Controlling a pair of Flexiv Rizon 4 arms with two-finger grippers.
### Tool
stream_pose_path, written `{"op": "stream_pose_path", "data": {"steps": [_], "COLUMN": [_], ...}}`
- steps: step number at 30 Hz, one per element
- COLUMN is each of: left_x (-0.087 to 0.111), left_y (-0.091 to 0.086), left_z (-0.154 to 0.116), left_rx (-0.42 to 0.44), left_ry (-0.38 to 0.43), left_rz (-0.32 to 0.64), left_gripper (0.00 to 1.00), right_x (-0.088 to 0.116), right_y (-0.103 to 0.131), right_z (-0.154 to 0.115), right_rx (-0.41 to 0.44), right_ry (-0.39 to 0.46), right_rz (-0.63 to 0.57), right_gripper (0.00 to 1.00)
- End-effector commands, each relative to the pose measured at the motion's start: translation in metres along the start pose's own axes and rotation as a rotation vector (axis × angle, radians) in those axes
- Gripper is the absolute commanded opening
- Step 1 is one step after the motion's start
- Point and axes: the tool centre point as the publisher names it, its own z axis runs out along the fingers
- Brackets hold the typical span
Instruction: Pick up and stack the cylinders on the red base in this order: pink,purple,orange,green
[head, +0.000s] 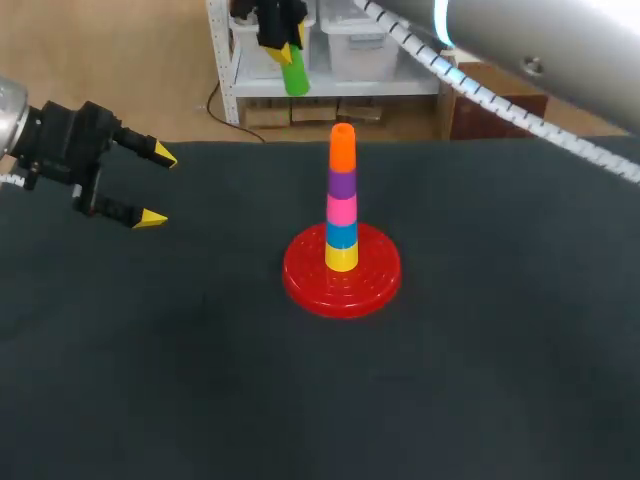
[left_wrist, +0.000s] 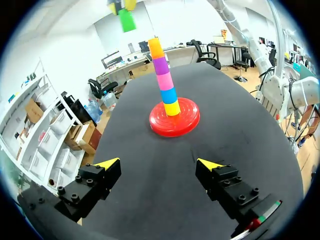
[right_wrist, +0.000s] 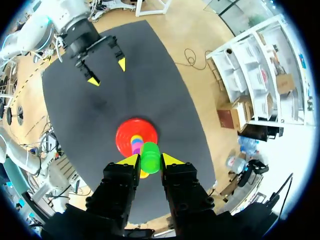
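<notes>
Head view: the stack (head: 342, 190) stands upright on the red base (head: 342, 285), orange on top. High up, the right hand (head: 283, 40) clamps the green cylinder (head: 294, 75), its axis near vertical. The left hand (head: 155, 185) hangs released over the bench (head: 200, 380).
Left wrist view: the stack (left_wrist: 164, 75) rises ahead of the spread fingers (left_wrist: 107, 163).
Right wrist view: the green cylinder (right_wrist: 150, 157) points down over the stack.

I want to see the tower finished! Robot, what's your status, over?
Left gripper open, empty. Right gripper shut on green, high above the stack. Orange on top; green not yet placed. Nothing in the way.
</notes>
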Motion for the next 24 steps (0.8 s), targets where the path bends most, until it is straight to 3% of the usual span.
{"op": "stream_pose_path", "data": {"steps": [1, 9, 17, 24], "left_x": [0.001, 0.001, 0.001, 0.001], "left_y": [-0.002, -0.002, -0.002, -0.002], "left_z": [0.0, 0.0, 0.0, 0.0], "left_rx": [-0.005, -0.005, -0.005, -0.005], "left_ry": [-0.002, -0.002, -0.002, -0.002], "left_rz": [0.003, 0.003, 0.003, 0.003], "left_gripper": [1.0, 1.0, 1.0, 1.0], "right_x": [0.028, 0.044, 0.048, 0.049], "right_y": [0.012, 0.02, 0.028, 0.028], "right_z": [0.01, 0.011, 0.012, 0.018], "right_rx": [0.034, 0.042, 0.024, -0.012], "right_ry": [-0.263, -0.292, -0.357, -0.357], "right_rz": [0.019, 0.082, 0.113, 0.118], "right_gripper": [0.0, 0.0, 0.0, 0.0]}}
